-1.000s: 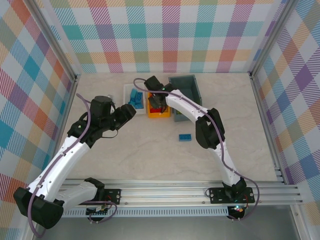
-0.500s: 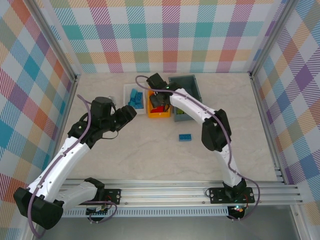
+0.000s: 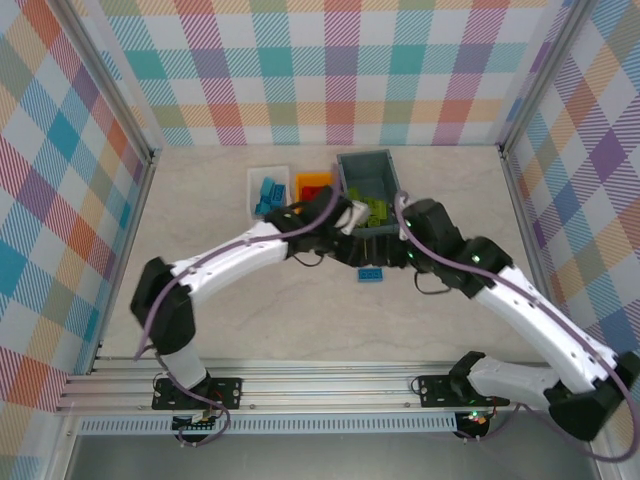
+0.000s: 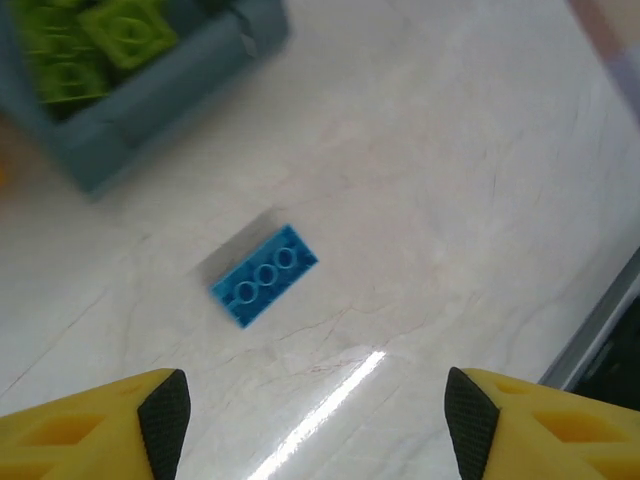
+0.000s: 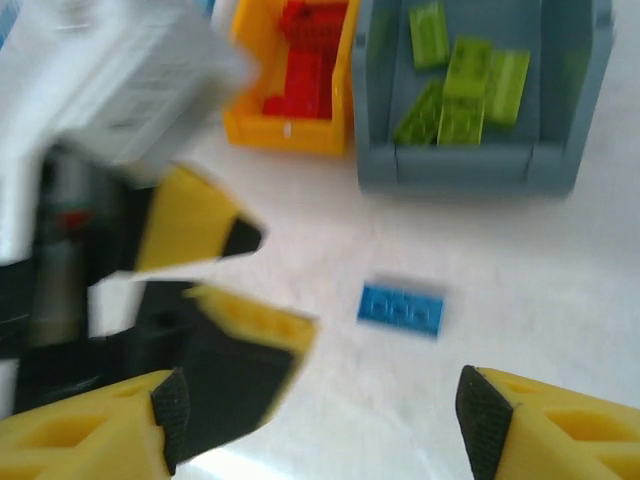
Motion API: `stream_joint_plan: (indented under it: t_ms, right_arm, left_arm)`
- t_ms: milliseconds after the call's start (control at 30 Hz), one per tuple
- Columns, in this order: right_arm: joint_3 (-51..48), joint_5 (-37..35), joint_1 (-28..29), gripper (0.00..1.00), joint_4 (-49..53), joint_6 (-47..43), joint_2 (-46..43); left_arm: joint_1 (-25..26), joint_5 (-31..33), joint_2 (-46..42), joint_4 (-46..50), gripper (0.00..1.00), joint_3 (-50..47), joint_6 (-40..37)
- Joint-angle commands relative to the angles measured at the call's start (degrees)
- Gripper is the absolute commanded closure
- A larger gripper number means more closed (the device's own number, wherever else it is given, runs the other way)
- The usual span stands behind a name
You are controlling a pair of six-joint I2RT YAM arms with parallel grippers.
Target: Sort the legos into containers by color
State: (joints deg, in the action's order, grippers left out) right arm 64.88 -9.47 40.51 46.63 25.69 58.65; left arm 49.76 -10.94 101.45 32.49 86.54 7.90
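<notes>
Across the pale marbled table (image 3: 300, 320), both white arms reach inward toward the middle. The left arm (image 3: 230, 262) sweeps in from the left and the right arm (image 3: 530, 320) bends in from the far right. Their wrists come close together just in front of the containers.

Along the far side of the table the three containers stand in a row, close to one another. The slate-grey bin (image 3: 370, 160), the largest, is on the right. The orange bin (image 5: 285, 132) stands just beside it in the middle, and the white bin (image 3: 251, 185) is on the left.

The left gripper (image 4: 317, 420) hangs above bare table with its yellow, black-tipped fingers (image 4: 90, 425) spread wide and nothing between them. The right gripper (image 5: 322, 415) is likewise spread wide and empty above the table. Its own camera catches the left gripper, blurred, just ahead on the left.

Lime-green legos (image 5: 465, 85) lie piled in the slate-grey bin, red legos (image 5: 305, 70) in the orange bin, and blue legos (image 3: 268, 192) in the white bin. One blue brick (image 4: 264, 274), rectangular and lying flat, sits alone on the table. It is near the grey bin's front wall but apart from it, ahead of both grippers and touched by neither.
</notes>
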Motion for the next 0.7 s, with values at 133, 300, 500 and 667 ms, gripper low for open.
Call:
stream_joint_plan:
  t_ms: [133,300,500,667]
  right_arm:
    - [-5.0,8.3,-0.3,0.22,13.1,13.5,-17.3]
    - [-11.2,4.5,-0.3,0.22,15.8,20.4,-30.5]
    - [-11.6,3.7,-0.3,0.23,16.1,19.1,-31.7]
    - [-10.8,4.0,-0.3,0.23,14.5,17.8,-29.4]
  left_arm:
    - [2.1,5.4,13.8,4.0,0.28,7.5,-24.5]
    - [2.5,6.7,20.0,5.5,0.26,12.7,-28.6]
    - [3.1,8.8,25.2,6.7,0.24,16.5,-30.7]
    - [3.1,10.0,28.5,8.4,0.27,18.8,-31.2]
